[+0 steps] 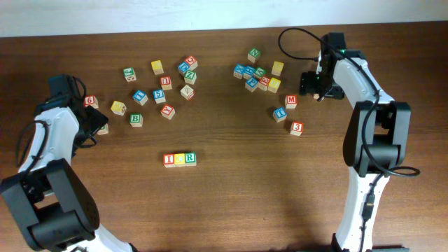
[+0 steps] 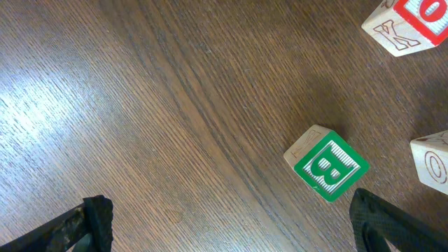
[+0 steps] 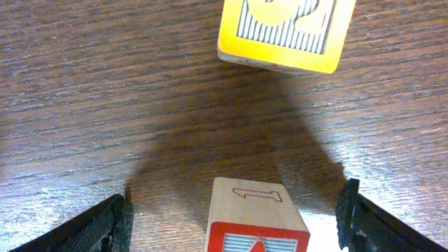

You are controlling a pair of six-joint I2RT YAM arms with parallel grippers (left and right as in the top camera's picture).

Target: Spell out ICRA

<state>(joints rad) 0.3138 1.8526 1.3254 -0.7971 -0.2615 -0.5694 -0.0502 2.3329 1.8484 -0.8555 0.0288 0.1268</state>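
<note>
Three cubes stand in a row at the table's front middle: the red-lettered I [image 1: 169, 159], the yellow-faced C [image 1: 180, 159] and the green-lettered R [image 1: 190, 158]. My right gripper [image 1: 309, 82] [image 3: 234, 220] hangs open at the back right. Between its fingers, touching neither, a red-framed wooden cube [image 3: 257, 218] stands on the table. Only the pointed tip of its red letter shows; it may be the A. The overhead view hides this cube under the gripper. My left gripper [image 1: 96, 126] [image 2: 231, 227] is open over bare wood at the left, holding nothing.
A yellow-faced cube [image 3: 285, 31] lies just beyond the right gripper. A green B cube [image 2: 326, 166] [image 1: 136, 120] sits near the left gripper's right finger [image 2: 381, 224], with a K cube [image 2: 402, 24] farther off. Two loose clusters of cubes [image 1: 168, 84] [image 1: 259, 73] fill the back; a 3 cube [image 1: 297, 128] lies at the right.
</note>
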